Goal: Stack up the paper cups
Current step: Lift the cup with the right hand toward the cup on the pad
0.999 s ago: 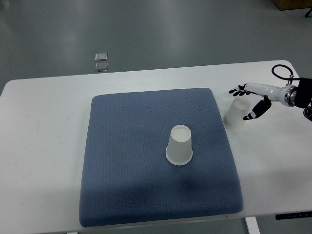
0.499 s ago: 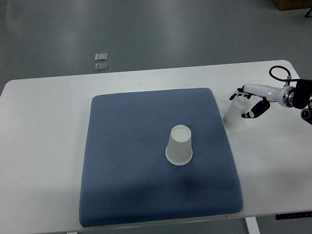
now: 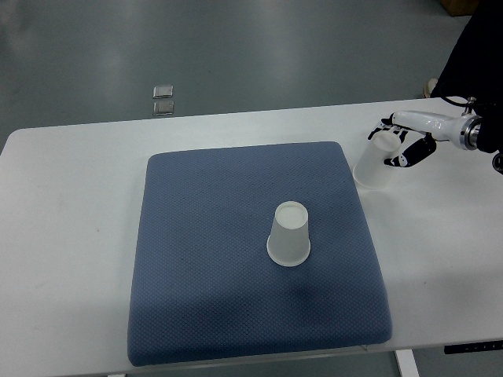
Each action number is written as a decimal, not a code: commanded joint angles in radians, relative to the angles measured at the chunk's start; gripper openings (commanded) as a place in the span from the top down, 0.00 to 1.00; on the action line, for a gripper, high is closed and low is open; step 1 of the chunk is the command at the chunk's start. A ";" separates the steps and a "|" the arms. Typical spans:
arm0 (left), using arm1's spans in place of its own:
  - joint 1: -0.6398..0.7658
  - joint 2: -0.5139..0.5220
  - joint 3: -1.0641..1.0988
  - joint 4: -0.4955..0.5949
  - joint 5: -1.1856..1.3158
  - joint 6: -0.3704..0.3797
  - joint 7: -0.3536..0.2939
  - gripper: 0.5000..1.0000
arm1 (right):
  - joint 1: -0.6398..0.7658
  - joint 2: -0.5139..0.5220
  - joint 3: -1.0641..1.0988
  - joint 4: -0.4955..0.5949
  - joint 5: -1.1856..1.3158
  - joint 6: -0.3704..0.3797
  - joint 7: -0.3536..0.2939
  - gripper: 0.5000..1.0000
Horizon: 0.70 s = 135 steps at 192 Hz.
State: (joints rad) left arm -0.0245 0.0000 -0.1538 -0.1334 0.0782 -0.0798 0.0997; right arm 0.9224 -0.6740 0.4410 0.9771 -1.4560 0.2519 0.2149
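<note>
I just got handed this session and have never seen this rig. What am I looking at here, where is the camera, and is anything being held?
This is a single camera looking steeply down from the robot's own side of a white table. The robot is a humanoid with two arms, but only the right one shows, coming in from the picture's right edge. Its right robot hand has black-tipped fingers closed around a tilted paper cup just past the right edge of the blue mat. A second paper cup stands upside down near the middle of that mat. The left arm is out of view. Two small square plates sit on the floor beyond the table.
</note>
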 commanded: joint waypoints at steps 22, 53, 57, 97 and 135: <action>0.000 0.000 -0.001 0.000 0.000 0.000 0.000 0.00 | 0.134 -0.131 0.019 0.199 0.078 0.119 0.003 0.75; 0.000 0.000 -0.001 0.000 0.000 0.000 0.000 0.00 | 0.184 -0.150 0.068 0.307 0.095 0.219 0.003 0.75; 0.000 0.000 0.000 0.000 0.000 0.000 0.000 0.00 | 0.185 -0.150 0.071 0.314 0.095 0.227 0.003 0.75; 0.000 0.000 0.000 0.000 0.000 0.000 0.000 0.00 | 0.184 -0.144 0.094 0.462 0.108 0.290 0.003 0.74; 0.000 0.000 -0.001 0.000 0.000 0.000 0.000 0.00 | 0.173 -0.130 0.094 0.541 0.117 0.342 0.046 0.73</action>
State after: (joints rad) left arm -0.0245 0.0000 -0.1541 -0.1334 0.0782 -0.0798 0.0997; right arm 1.1022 -0.8104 0.5353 1.4808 -1.3430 0.5687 0.2368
